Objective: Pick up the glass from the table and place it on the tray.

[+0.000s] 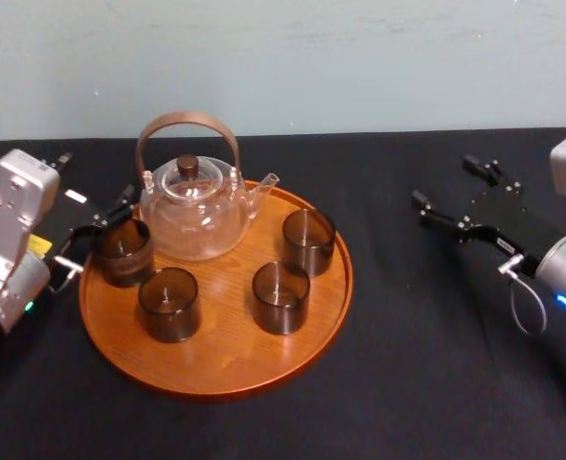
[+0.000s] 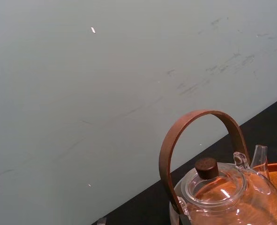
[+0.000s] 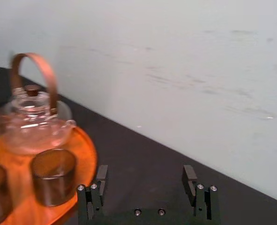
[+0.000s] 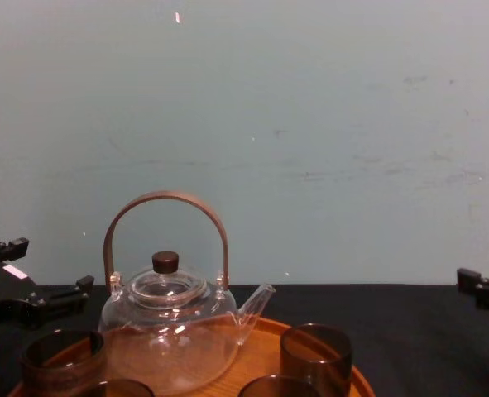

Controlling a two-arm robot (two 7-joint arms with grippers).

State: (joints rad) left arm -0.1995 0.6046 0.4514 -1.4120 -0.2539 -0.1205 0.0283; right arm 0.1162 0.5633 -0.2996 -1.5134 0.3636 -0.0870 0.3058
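Note:
Several smoky brown glasses stand on the round wooden tray [image 1: 215, 369] on the black table [image 1: 426, 364]. The back-left glass [image 1: 122, 251] sits just inside the tray's left rim, beside the clear glass teapot [image 1: 192, 206]. My left gripper [image 1: 96, 179] hangs open just behind and left of that glass, holding nothing; the chest view has this gripper [image 4: 44, 266] above the glass [image 4: 62, 357]. Far to the right of the tray, my right gripper [image 1: 450, 182] is open and empty over the cloth, with its fingers [image 3: 101, 176] spread wide.
The teapot [image 4: 170, 327] with its tall brown hoop handle [image 2: 194, 136] stands at the tray's back. Other glasses sit at the tray's front left [image 1: 169, 304], middle [image 1: 281, 297] and back right [image 1: 308, 241]. A pale wall rises behind the table.

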